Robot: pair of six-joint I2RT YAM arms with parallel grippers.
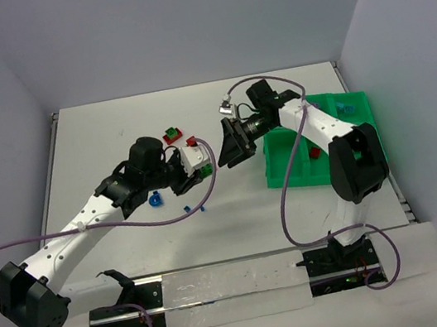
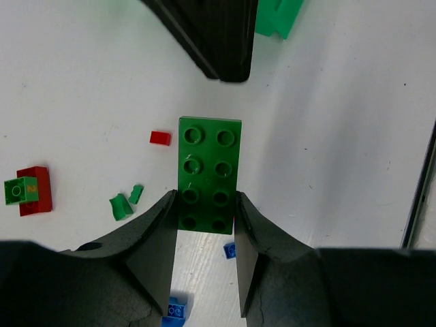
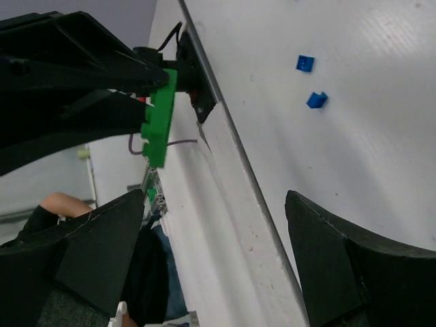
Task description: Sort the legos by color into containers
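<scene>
Holds a green eight-stud brick [image 2: 210, 170] pinched in left fingers [image 2: 153, 252] above open bench [image 1: 112, 131], left of the tray [image 1: 288, 177]; right fingers [image 3: 88, 259] spread wide nearer the tray.

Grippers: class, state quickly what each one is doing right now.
Left gripper: shut on the green lego.
Right gripper: open, holding nothing.

Top view high at near edge, looking down over table [image 1: 112, 131]. Left wrist close, facing down past its fingers [image 2: 153, 252]; right wrist tilted sideways; both share green brick [image 2: 209, 174]
</scene>
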